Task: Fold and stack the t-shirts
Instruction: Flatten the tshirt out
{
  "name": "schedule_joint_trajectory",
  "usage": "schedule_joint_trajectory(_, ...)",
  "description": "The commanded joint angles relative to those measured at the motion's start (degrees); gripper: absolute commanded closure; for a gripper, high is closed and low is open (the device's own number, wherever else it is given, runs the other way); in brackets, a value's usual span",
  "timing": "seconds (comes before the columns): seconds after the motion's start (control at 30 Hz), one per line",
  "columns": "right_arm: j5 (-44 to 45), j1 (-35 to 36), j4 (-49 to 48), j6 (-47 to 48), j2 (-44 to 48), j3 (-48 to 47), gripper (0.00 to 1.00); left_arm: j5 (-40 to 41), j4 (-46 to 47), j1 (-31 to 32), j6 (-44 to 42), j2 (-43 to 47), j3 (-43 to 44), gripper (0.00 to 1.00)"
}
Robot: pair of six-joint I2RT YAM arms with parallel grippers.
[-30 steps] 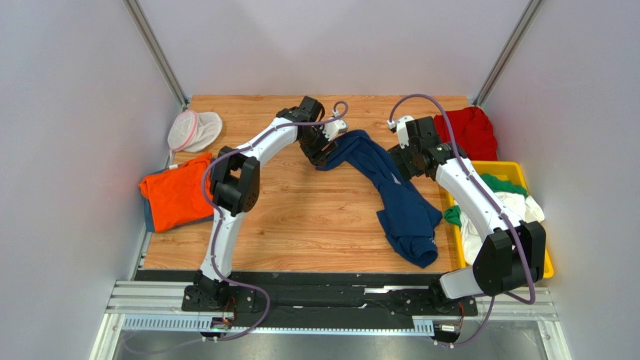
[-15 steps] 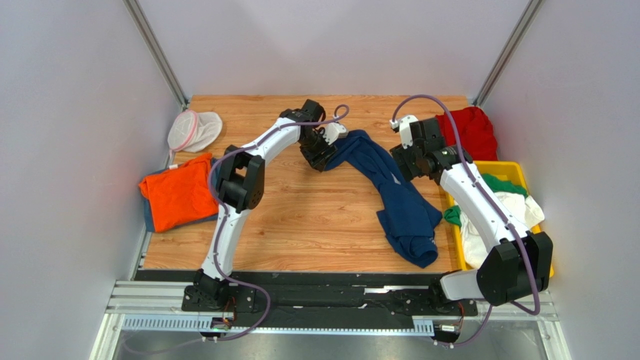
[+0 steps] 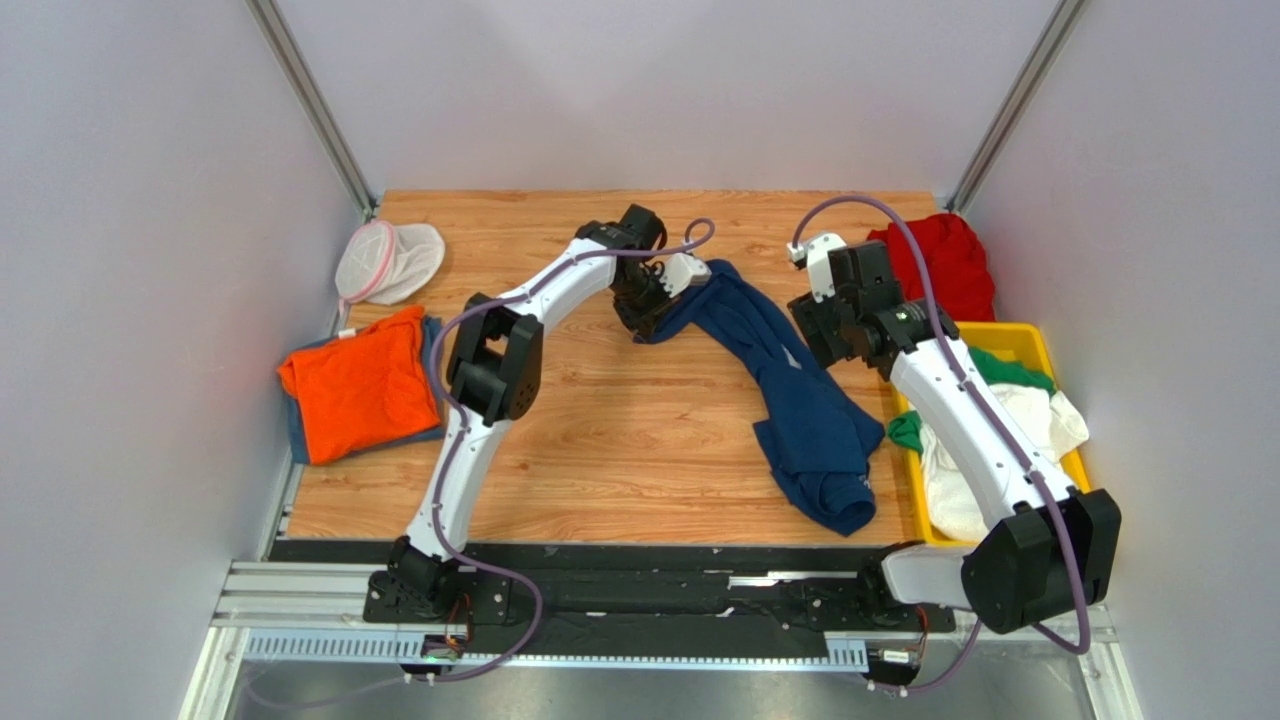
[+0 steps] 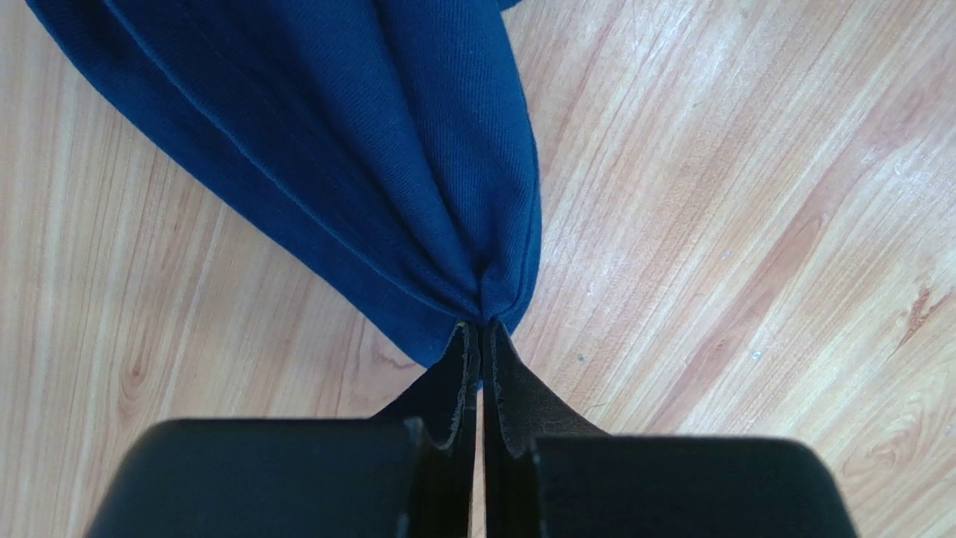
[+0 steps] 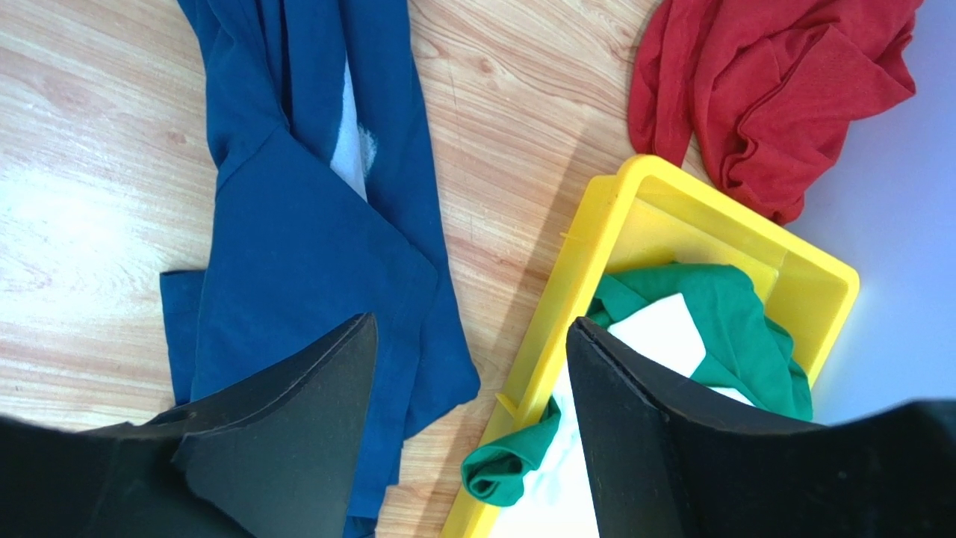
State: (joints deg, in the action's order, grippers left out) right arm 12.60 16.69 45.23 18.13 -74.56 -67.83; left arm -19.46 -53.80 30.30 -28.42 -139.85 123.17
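A navy t-shirt [image 3: 796,398] lies crumpled in a long strip across the table's middle right. My left gripper [image 3: 649,312] is shut on its far left corner, and in the left wrist view the cloth [image 4: 370,146] bunches into the closed fingertips [image 4: 484,327]. My right gripper [image 3: 822,330] hovers open above the shirt's right side, between the navy cloth [image 5: 303,224] and the yellow bin [image 5: 628,213], holding nothing. An orange t-shirt [image 3: 353,387] lies folded at the left edge. A red t-shirt [image 3: 939,258] lies crumpled at the back right.
The yellow bin [image 3: 1010,338] at the right edge holds a green t-shirt [image 3: 1004,368] and a white one [image 3: 947,465]; green cloth hangs over its rim. A white mesh pouch with a pink rim [image 3: 388,258] lies at the back left. Grey walls enclose the table.
My left gripper has shut on the navy shirt's corner and moved slightly down. The right arm has risen a little, still open.
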Motion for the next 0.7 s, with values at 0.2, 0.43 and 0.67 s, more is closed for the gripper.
schedule_joint_trajectory(0.2, 1.9, 0.2, 2.5, 1.2, 4.0, 3.1, 0.33, 3.4, 0.2, -0.7, 0.0, 6.4, -4.5, 1.00)
schedule_joint_trajectory(0.43, -0.6, 0.2, 4.0, 1.1, 4.1, 5.3, 0.34, 11.5, 1.6, -4.5, 0.6, 17.1, -14.5, 1.00)
schedule_joint_trajectory(0.67, -6.1, 0.1, 4.3, -1.2, 1.3, 5.4, 0.36, 19.2, 2.7, -6.7, -1.7, 26.5, -23.2, 1.00)
